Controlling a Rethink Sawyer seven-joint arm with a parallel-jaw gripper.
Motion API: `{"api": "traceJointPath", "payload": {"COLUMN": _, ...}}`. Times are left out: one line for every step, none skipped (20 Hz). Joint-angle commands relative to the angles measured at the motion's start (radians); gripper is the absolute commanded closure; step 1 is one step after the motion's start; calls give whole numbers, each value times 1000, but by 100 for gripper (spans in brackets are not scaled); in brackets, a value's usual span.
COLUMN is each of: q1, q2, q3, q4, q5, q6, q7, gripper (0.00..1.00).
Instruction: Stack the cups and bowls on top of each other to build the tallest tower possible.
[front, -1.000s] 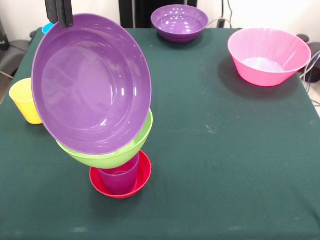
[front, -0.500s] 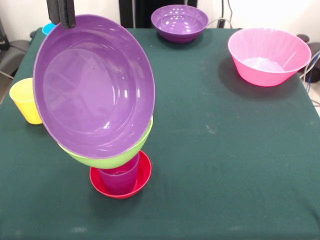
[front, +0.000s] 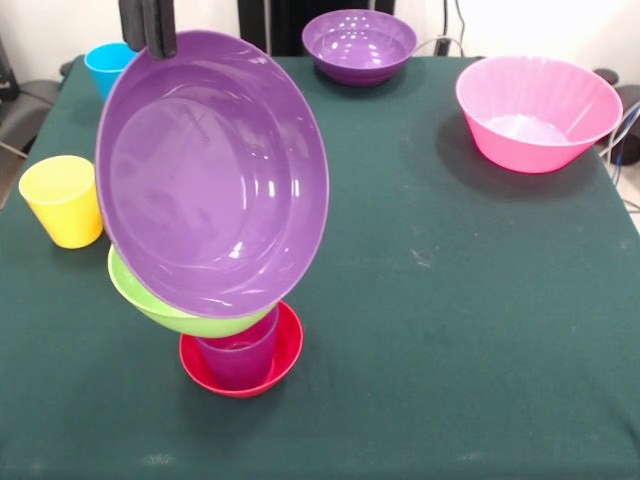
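Dark green cloth-covered table (front: 480, 330), pale wall behind.

Tower (front: 235, 330), near front-left: small red bowl (front: 285, 352) at base, purple cup (front: 240, 358) upright inside it, lime green bowl (front: 150, 300) on the cup, canted.

Large purple bowl (front: 215, 170): gripper (front: 148, 28) pinches its upper rim, bowl tipped steeply on edge, mouth facing me, lower edge at the green bowl; whether touching, unclear. Apparently held so for seating on top.

Unused: yellow cup (front: 62, 200) left; blue cup (front: 108, 65) far-left; second purple bowl (front: 359, 45) at back; pink bowl (front: 538, 112) far-right, all upright.
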Motion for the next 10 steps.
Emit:
{"api": "traceJointPath", "payload": {"q1": 31, "q2": 27, "q3": 65, "q4": 41, "q5": -50, "q6": 68, "q7": -92, "gripper": 100}}
{"api": "traceJointPath", "payload": {"q1": 32, "q2": 27, "q3": 64, "q4": 43, "q5": -50, "q6": 65, "q7": -91, "gripper": 100}}
{"api": "traceJointPath", "payload": {"q1": 32, "q2": 27, "q3": 64, "q4": 45, "q5": -50, "q6": 63, "q7": -89, "gripper": 100}}
{"api": "traceJointPath", "payload": {"q1": 33, "q2": 27, "q3": 63, "q4": 47, "q5": -49, "q6": 60, "q7": -88, "gripper": 100}}
{"api": "traceJointPath", "payload": {"q1": 33, "q2": 26, "q3": 63, "q4": 50, "q5": -49, "q6": 57, "q7": -87, "gripper": 100}}
{"api": "traceJointPath", "payload": {"q1": 32, "q2": 26, "q3": 63, "q4": 52, "q5": -48, "q6": 55, "q7": -88, "gripper": 100}}
{"api": "traceJointPath", "payload": {"q1": 32, "q2": 24, "q3": 63, "q4": 58, "q5": -47, "q6": 50, "q7": -87, "gripper": 100}}
{"api": "traceJointPath", "payload": {"q1": 31, "q2": 24, "q3": 63, "q4": 62, "q5": -46, "q6": 45, "q7": -87, "gripper": 100}}
{"api": "traceJointPath", "payload": {"q1": 31, "q2": 23, "q3": 64, "q4": 67, "q5": -45, "q6": 41, "q7": -88, "gripper": 100}}
{"api": "traceJointPath", "payload": {"q1": 30, "q2": 22, "q3": 65, "q4": 71, "q5": -44, "q6": 37, "q7": -88, "gripper": 100}}
